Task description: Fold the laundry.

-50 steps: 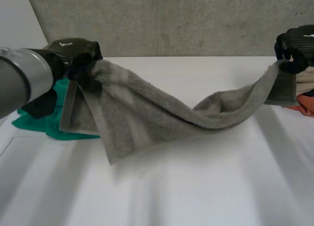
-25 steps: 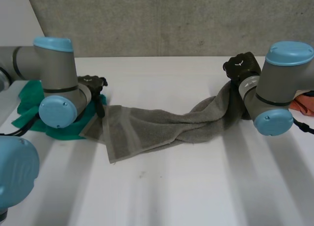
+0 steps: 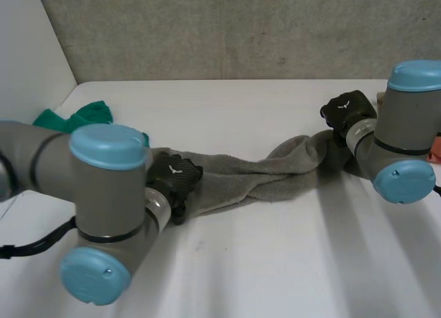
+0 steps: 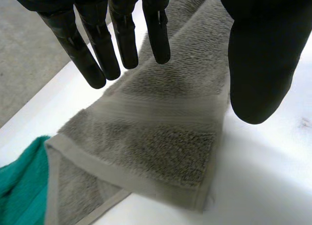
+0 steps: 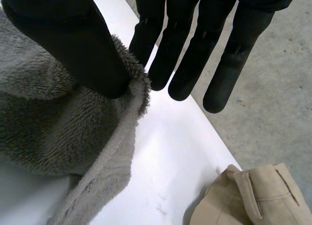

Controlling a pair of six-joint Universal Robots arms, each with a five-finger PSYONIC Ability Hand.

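White table: it carries the work across its middle, with spare laundry at both side edges.

Grey towel: it lies as a rumpled, half-twisted band from near the left edge to near the right edge. A second ago it was held up and sagging between the two hands. Half a second ago it was lower, with its left end spread. Now it is down on the surface along its length. In the left wrist view its left end lies flat, hem outermost and one corner doubled under.

Left arm: it has swung forward and now stands over the front left of the table.

Left hand: it is released. Its fingers are straight and spread above the towel's left end, and the thumb is clear of the cloth. The left grasp has therefore been given up.

Right hand: it is at the towel's right end, having come inward from the right edge. The cloth sits up against it, but I cannot tell whether it is gripped or let go.

Assessment: the towel has been laid down but is not flat and no fold is made. The twist probably needs smoothing first.

Green cloth: it sits at the left edge, touching the towel's corner and more hidden than before. A beige garment lies near the right hand, apart from the towel.
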